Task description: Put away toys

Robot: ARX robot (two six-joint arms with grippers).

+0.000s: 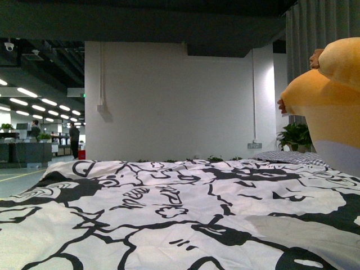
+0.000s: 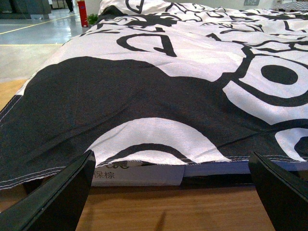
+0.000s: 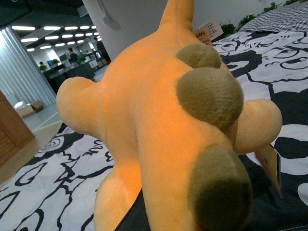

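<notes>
The orange plush toy fills the right wrist view, a soft body with brown rounded bumps and stubby limbs, hanging above the black-and-white bedspread. My right gripper is shut on it, its fingers hidden behind the plush. In the front view the same orange plush toy is held up at the right edge, above the bed. My left gripper is open and empty, low at the bed's near edge over a wooden surface; its black fingers stand wide apart.
The bedspread covers the whole bed ahead. A white wall stands behind it, with a potted plant and a grey curtain at the right. An open office area with people lies far left.
</notes>
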